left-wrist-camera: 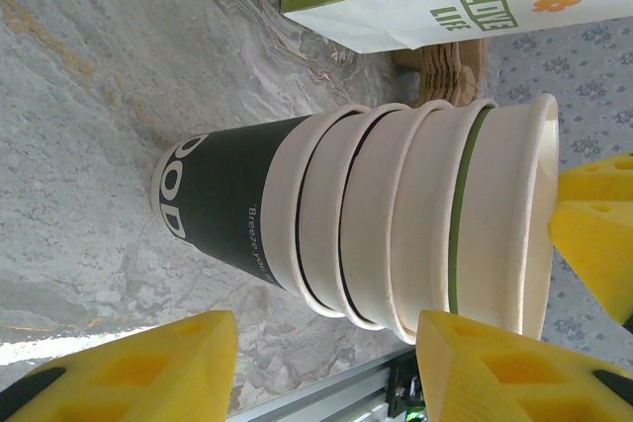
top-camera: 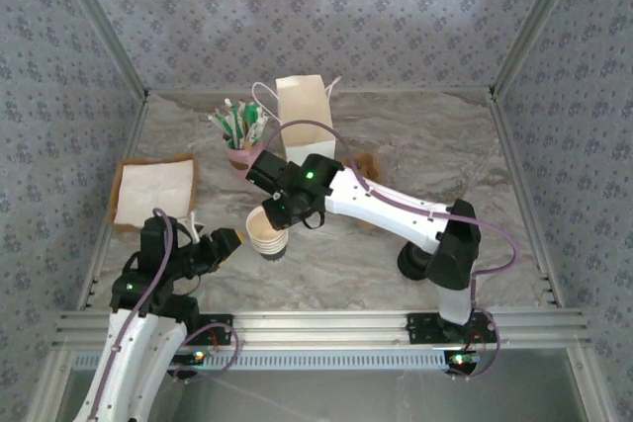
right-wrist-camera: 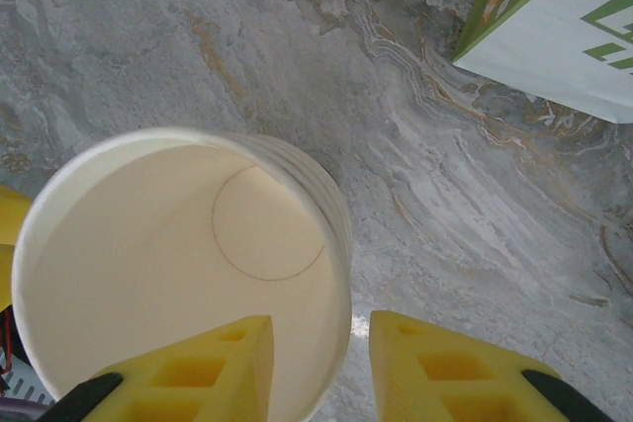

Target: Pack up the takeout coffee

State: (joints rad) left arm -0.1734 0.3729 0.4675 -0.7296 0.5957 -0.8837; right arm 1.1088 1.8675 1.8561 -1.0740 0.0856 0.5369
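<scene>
Your right gripper (right-wrist-camera: 321,328) hangs over the stack of nested cream paper cups (top-camera: 267,236) in the near middle of the table. Its yellow fingers (right-wrist-camera: 188,373) straddle the rim of the topmost cup (right-wrist-camera: 148,244), one inside the pale cream bowl and one outside. The jaws stand apart and a sliver of space shows on each side of the wall, so nothing is clamped yet.

Your left gripper (top-camera: 226,240) sits low, just left of the stack and pointed at it. Its jaws are spread, one finger level with the base and the other level with the upper rims. You cannot tell whether either one touches the paper. The bottom cup of the stack is dark with white lettering, and the stack stands upright.

As for the takeout coffee, the small cup with the black lid, you cannot tell from these views where it stands.

The table (top-camera: 445,145) is a grey-beige marbled surface. A white paper bag with green print (top-camera: 305,116) stands upright at the back. Just left of it is a pink cup of green-and-white sticks (top-camera: 237,157). A brown tray of white napkins (top-camera: 153,193) lies at the left edge. Blue-grey patterned walls (top-camera: 316,7) close in three sides, and an aluminium rail (top-camera: 326,323) runs along the near edge.
</scene>
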